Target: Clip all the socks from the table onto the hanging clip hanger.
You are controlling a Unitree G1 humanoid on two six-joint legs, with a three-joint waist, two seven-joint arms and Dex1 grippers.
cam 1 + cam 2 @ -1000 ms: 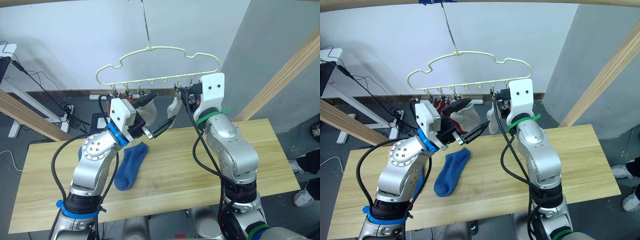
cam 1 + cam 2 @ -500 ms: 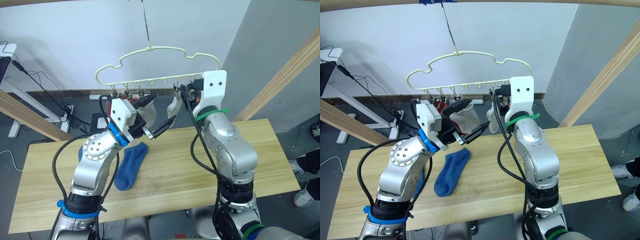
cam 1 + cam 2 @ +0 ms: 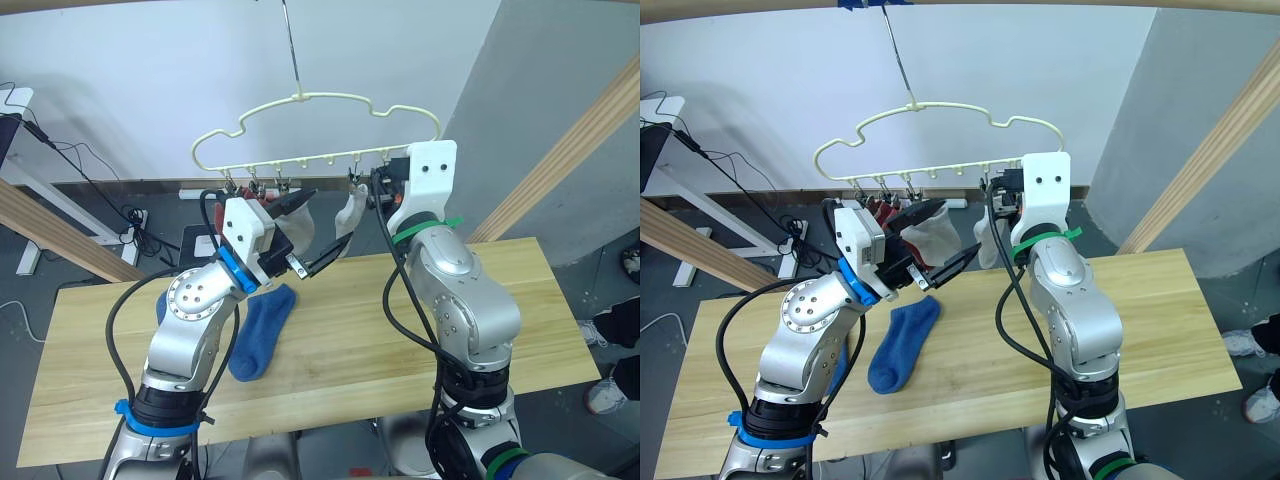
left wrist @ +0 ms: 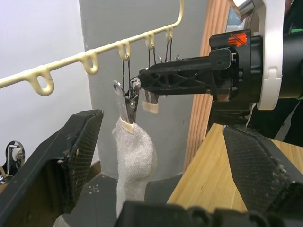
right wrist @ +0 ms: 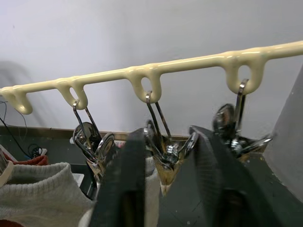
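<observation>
A long wooden table [image 3: 420,340] runs across the scene, with one blue sock [image 3: 262,332] lying flat on it beside the left arm and a second blue sock [image 3: 161,305] partly hidden behind that arm. Above the table's far edge, a pale yellow clip hanger [image 3: 310,130] hangs by its thin hook, a row of small metal clips dangling from its lower bar. Rust red socks [image 3: 874,207] hang from the clips toward the left end, a light grey sock [image 3: 930,232] next to them, and another light grey sock [image 4: 135,158] from a clip nearer the right end. The left gripper [image 3: 312,232] is raised below the bar with its two black fingers spread wide, holding nothing, the first grey sock just behind it. The right gripper [image 5: 163,163] reaches up to the bar's right end, its fingers pressed close on either side of a metal clip [image 5: 163,151] right beside the second grey sock's clip.
</observation>
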